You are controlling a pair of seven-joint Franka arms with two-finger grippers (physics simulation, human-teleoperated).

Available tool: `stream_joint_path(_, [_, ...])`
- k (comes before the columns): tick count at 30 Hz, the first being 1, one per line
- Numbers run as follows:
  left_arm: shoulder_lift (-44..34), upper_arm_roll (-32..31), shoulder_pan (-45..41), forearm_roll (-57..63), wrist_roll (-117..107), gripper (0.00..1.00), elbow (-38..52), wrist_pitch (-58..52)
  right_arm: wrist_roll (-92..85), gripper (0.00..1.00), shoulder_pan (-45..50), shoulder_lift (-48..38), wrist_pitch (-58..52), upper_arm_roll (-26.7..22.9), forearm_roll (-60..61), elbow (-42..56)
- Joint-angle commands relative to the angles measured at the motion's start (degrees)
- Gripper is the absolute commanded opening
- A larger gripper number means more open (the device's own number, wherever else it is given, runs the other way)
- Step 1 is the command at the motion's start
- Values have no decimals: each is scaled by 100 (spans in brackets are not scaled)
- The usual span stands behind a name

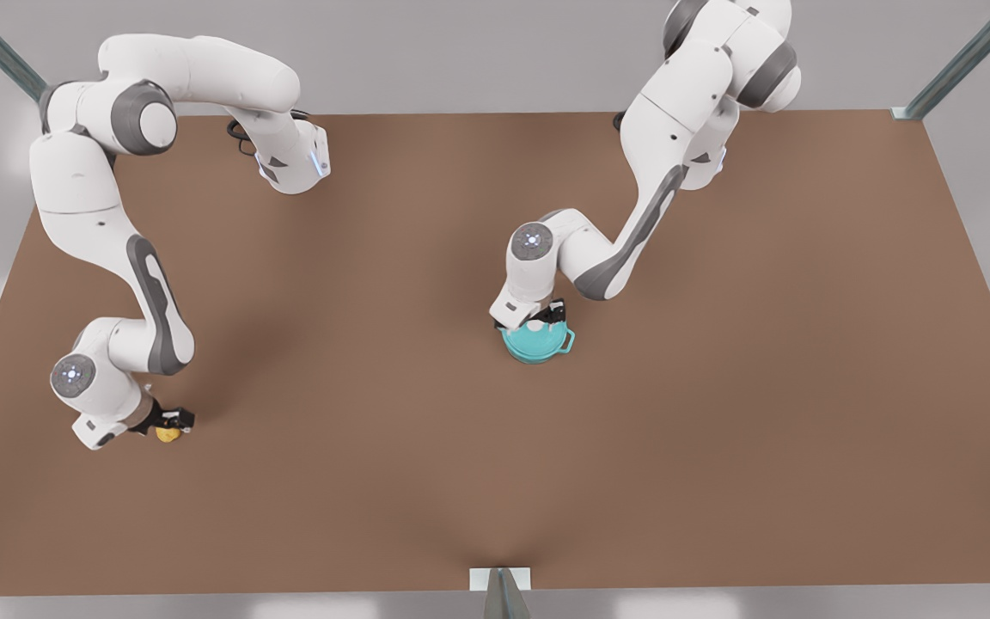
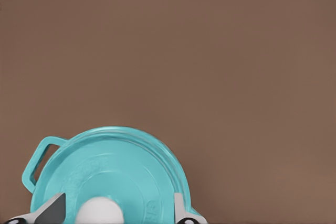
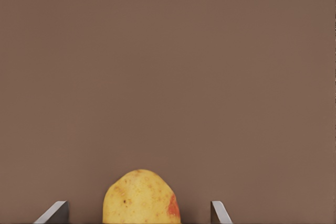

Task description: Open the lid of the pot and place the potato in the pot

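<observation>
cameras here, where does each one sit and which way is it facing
Front view: high above the table, looking down on both arms, the pot and the potato.
Left wrist view: on the left gripper, looking down at the pot lid; fingertips straddle the knob.
Right wrist view: on the right gripper; fingertips flank the potato.
Shared: front and left wrist views show the lid.

Brown table (image 1: pixel 718 430), grey metal struts (image 1: pixel 963 60) at its corners (pale grey surroundings)

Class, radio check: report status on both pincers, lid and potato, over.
Left pincer open, straddling the knob of the pot lid, lid on the pot. Right pincer open around the potato on the table. Nothing between.
</observation>
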Motion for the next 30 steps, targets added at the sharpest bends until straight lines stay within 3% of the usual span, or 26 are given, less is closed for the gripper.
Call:
stream_joint_path(1, [-16, -1, 8, 18, -484, 100, -37, 177, -70, 100, -36, 40, 137, 18, -12, 59])
stream_joint_path(10, [-122, -1, -18, 167, -519, 100, -379, 248, 71, 98, -19, 40, 224, 115, 5, 24])
stream_joint_path(11, [-122, -1, -18, 167, -537, 84, -379, 247, 115, 97, -19, 40, 216, 124, -3, 15])
stream_joint_path(12, [-122, -1, -18, 167, -537, 57, -379, 247, 115, 96, -10, 40, 225, 133, 5, 6])
stream_joint_path(13, [-122, -1, -18, 167, -537, 50, -388, 247, 106, 95, -19, 49, 216, 133, -12, 6])
stream_joint_path(20, [-165, 17, 96, 167, -379, 42, -309, 177, 53, 91, -133, 76, 216, 133, -126, -12])
stream_joint_path(23, [-192, 26, 307, 158, -168, 32, -248, 151, 106, 85, -133, 76, 216, 133, -126, -56])
stream_joint_path(25, [-183, -1, 957, -61, 701, 32, 490, -614, 124, 81, -124, 67, 163, 133, -118, -73])
stream_joint_path(30, [722, 8, 3260, -316, 3128, 32, 1176, -544, 62, 77, -177, 40, 137, 142, -118, -117])
